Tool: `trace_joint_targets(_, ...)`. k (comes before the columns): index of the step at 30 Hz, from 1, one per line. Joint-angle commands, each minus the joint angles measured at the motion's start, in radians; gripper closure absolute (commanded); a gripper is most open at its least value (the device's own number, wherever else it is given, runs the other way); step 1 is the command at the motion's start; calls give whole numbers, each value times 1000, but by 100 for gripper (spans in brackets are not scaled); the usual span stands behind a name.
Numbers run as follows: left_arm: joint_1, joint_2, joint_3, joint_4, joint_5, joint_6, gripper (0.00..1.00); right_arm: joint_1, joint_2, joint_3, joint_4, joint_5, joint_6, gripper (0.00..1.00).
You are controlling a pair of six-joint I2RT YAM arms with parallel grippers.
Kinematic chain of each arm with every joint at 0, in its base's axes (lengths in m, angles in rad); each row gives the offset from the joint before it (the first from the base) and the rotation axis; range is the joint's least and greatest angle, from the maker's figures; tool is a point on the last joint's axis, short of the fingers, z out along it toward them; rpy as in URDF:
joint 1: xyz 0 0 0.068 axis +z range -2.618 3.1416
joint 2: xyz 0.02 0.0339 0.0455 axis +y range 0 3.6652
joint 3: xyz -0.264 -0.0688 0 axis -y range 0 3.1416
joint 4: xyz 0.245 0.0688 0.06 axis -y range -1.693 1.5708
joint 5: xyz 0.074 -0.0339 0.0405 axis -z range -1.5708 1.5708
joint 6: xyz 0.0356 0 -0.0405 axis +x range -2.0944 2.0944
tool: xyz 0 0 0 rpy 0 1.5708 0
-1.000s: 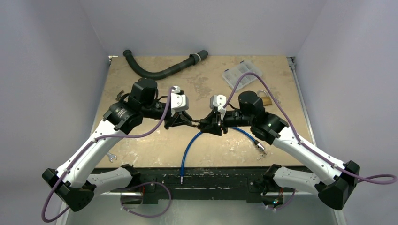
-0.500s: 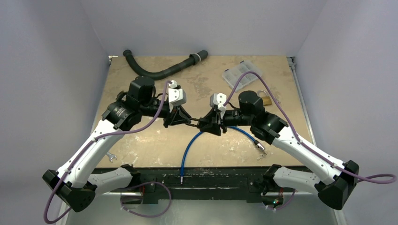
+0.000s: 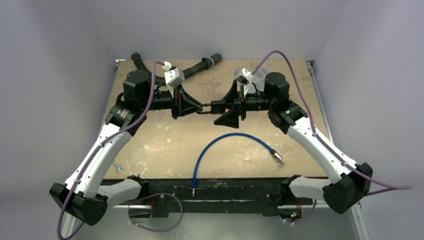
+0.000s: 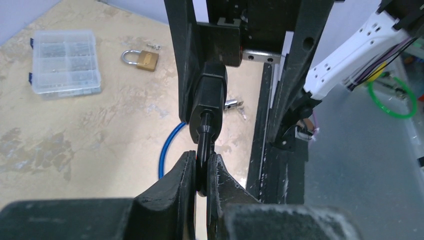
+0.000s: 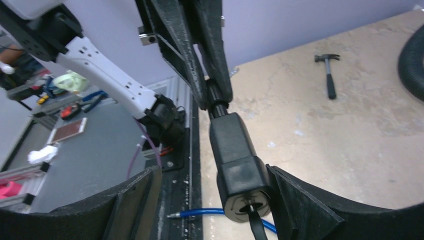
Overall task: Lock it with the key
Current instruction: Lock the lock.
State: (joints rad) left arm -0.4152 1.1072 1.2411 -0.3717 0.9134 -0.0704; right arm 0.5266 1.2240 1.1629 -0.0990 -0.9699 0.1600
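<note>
The black lock (image 5: pixel 234 150) is held up in the air above the table (image 3: pixel 165 145), between the two arms. The left claw (image 4: pixel 200 170) is clenched on the thin pin at one end of it. That much of the job looks done: the lock is raised and steadied. At its other, round end sticks out a dark tab, probably the key (image 5: pixel 254 220), though the right wrist view cuts it off at the bottom edge. The right claw (image 5: pixel 214 172) is released, its jaws spread wide to either side of the lock's thick body. One jaw stands close beside the body and neither grips it. In my judgement, taking hold of the key and turning it remains to be done.
</note>
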Motion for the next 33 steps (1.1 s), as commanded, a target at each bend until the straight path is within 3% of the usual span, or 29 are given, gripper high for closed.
trace_joint_targets(1,0,-9,27,205,48,-130,100,6,-22,17,94,-87,101,17)
trace_joint_targets(8,0,8,9,302,67,-224,100,11,-23,21,138,-82,91,26)
trace_joint_targets(17,0,24,10,330,66,-248,100,25,-29,26,180,-83,119,52)
trace_joint_targets(23,-3,40,16,343,70,-244,100,47,-25,31,176,-87,120,57)
trace_joint_targets(26,-5,43,19,338,67,-234,100,48,-16,36,174,-88,129,71)
trace_joint_targets(27,-5,43,21,333,67,-228,100,47,-12,39,177,-83,133,81)
trace_joint_targets(28,-5,43,27,317,64,-216,100,47,-8,41,183,-77,145,98)
trace_joint_targets(29,-5,44,35,294,65,-203,98,47,-6,40,204,-74,167,100)
trace_joint_targets(33,3,55,104,97,92,-113,70,22,0,59,240,-69,184,100)
